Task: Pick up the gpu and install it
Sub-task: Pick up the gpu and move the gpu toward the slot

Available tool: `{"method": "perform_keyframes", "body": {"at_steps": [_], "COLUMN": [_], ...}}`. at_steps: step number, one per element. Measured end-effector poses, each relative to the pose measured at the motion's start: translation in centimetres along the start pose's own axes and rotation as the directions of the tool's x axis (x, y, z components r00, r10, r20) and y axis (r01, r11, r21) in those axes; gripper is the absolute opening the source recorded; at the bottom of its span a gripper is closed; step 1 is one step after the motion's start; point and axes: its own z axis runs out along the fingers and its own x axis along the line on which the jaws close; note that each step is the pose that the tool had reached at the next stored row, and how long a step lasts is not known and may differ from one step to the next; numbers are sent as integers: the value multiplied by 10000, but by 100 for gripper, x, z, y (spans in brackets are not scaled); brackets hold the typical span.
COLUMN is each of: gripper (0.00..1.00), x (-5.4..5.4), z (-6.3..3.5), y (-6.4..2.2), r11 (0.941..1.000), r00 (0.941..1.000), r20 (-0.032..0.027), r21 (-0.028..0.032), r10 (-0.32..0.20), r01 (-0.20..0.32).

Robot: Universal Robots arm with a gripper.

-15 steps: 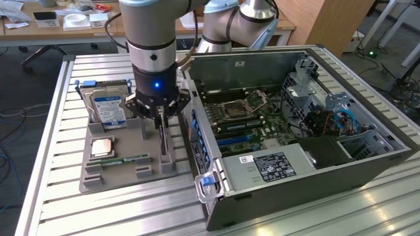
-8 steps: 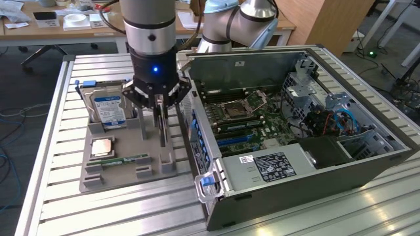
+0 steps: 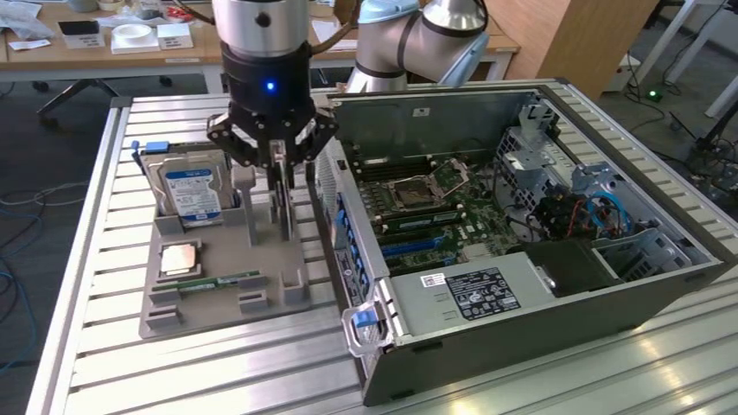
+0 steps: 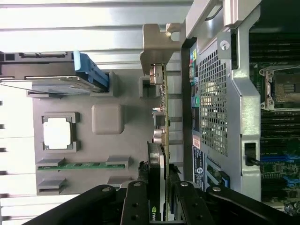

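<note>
The gpu (image 3: 283, 203) stands on edge in the grey parts tray (image 3: 219, 318), close to the open computer case (image 3: 507, 298). In the wrist view I see the gpu (image 4: 162, 105) edge-on, a thin green board with a silver end bracket (image 4: 157, 42) at the far end and a black cooler near me. My gripper (image 3: 275, 157) is directly above it. In the wrist view the gripper (image 4: 159, 187) has one black finger (image 4: 136, 194) pressed on each face of the card, shut on it. The card's lower edge still looks level with the tray.
The tray (image 4: 108, 117) also holds a silver hard drive (image 3: 190, 192) with a blue-white label, a processor chip (image 3: 179, 258) and a memory stick (image 3: 207, 283). The case's motherboard (image 3: 450, 207) lies exposed at the exterior view's right. Everything rests on a slatted metal table (image 3: 116, 363).
</note>
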Motion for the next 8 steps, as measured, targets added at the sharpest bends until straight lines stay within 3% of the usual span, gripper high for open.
{"method": "perform_keyframes", "body": {"at_steps": [8], "gripper": [27], "x": [-8], "z": [-346], "y": [15], "r11": [10000], "r00": [10000], "r20": [0], "r21": [0], "r10": [0], "r01": [0]}}
